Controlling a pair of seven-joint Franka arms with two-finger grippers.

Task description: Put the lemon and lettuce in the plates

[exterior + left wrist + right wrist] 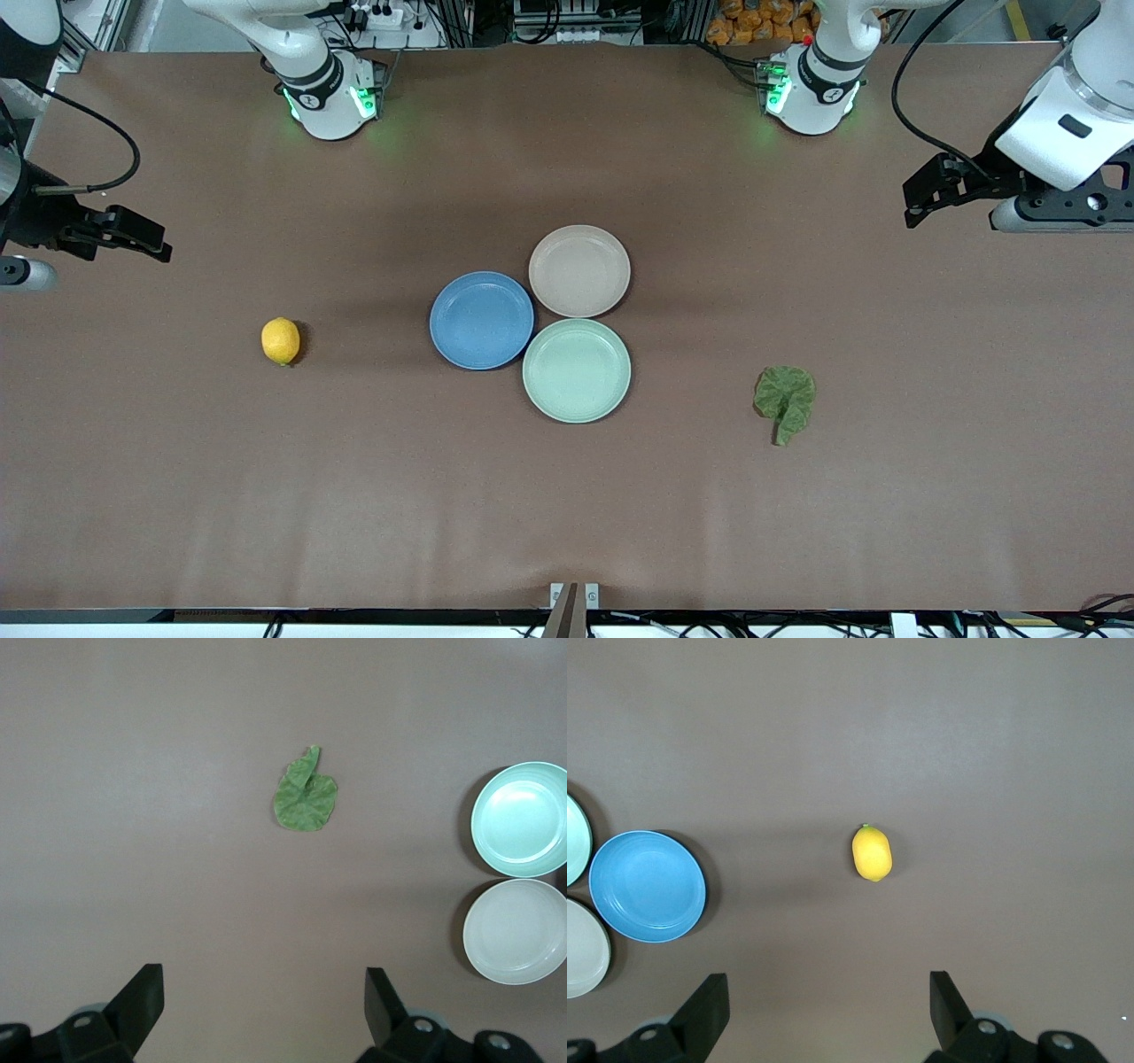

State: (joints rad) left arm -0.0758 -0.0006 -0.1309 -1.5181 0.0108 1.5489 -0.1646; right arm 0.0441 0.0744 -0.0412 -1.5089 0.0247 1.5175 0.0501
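Observation:
The lemon [280, 340] lies on the table toward the right arm's end; it also shows in the right wrist view [872, 852]. The lettuce [785, 400] lies toward the left arm's end and shows in the left wrist view [305, 796]. The blue plate [481, 320] and the beige-pink plate [579, 270] sit empty at mid-table, touching. My right gripper [158, 245] hangs open and empty over its end of the table, apart from the lemon. My left gripper [912, 206] hangs open and empty over its end, apart from the lettuce.
A pale mint-green plate [576, 369] sits empty against the other two plates, nearer to the front camera. The brown table surface [354, 496] is bare around the lemon and the lettuce. Both arm bases stand along the table's edge.

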